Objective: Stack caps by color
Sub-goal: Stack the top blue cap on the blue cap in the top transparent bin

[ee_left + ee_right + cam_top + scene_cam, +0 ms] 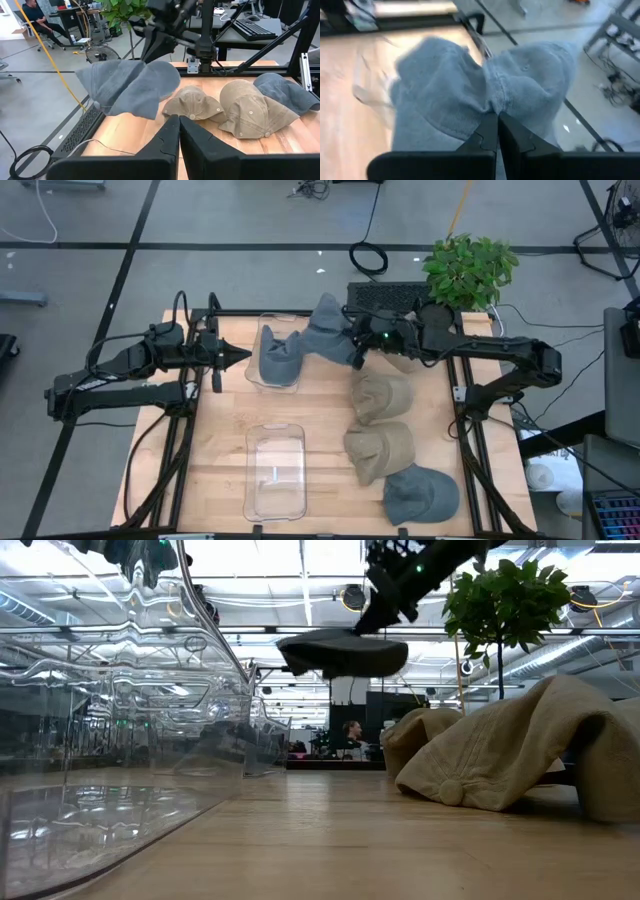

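Right gripper point(357, 352) has its jaws clenched on a blue cap point(325, 330), holding it in the air at the far end of the bench point(320, 410), just beside the far bin point(262, 380) where another blue cap point(278, 360) sits. Looks like the drop-off step for the blue pile, so next it needs to carry across and lower onto that cap before letting go. Left gripper point(243, 355) waits by the bin, jaws clenched on nothing; 3 tan caps point(382, 395) and 1 blue cap point(420, 494) still lie on the bench.

One cap point(325, 328) hangs from the right gripper point(356, 352) above the table's point(320, 405) far edge; another cap point(278, 360) lies in the far bin point(263, 326); the near bin point(273, 470) sits toward the front.
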